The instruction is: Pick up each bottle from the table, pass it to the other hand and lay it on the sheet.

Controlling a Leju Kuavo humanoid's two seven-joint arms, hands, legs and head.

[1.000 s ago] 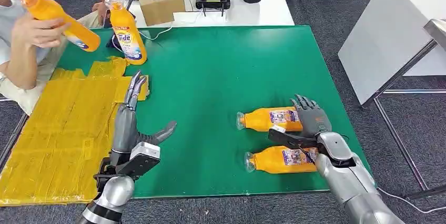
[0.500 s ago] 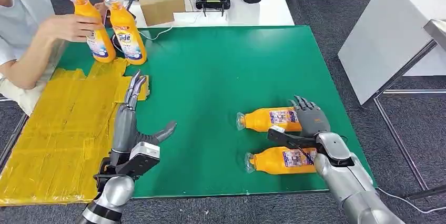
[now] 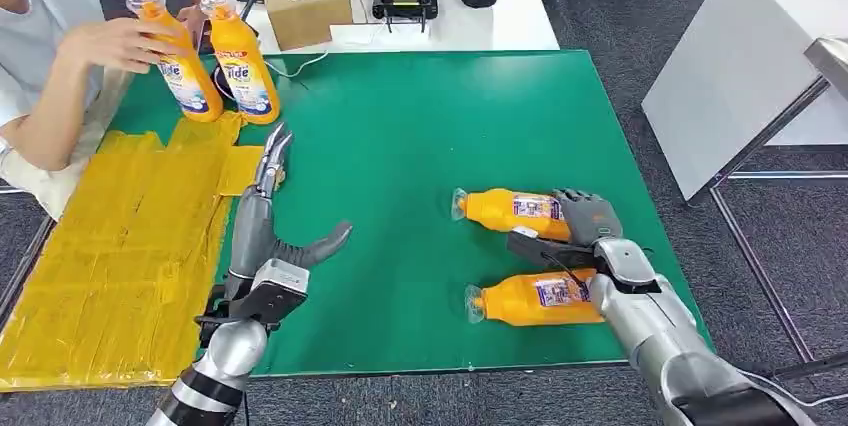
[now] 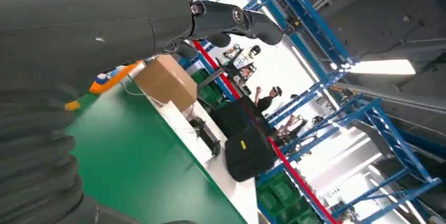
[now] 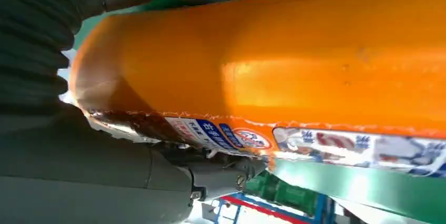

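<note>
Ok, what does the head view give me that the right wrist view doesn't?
Head view alone: the left hand open above the table edge of the yellow sheet, a second lying bottle, and a person's hand on one of two upright bottles. Right wrist view alone: the label's small print close up. Both: the right hand around the far lying bottle on the green table.

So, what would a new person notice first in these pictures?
Probably the right hand closing on one of two orange bottles lying on the green table, near its right side. Next, a person's hand holds one of two upright bottles at the far left, beside the yellow sheet.
</note>
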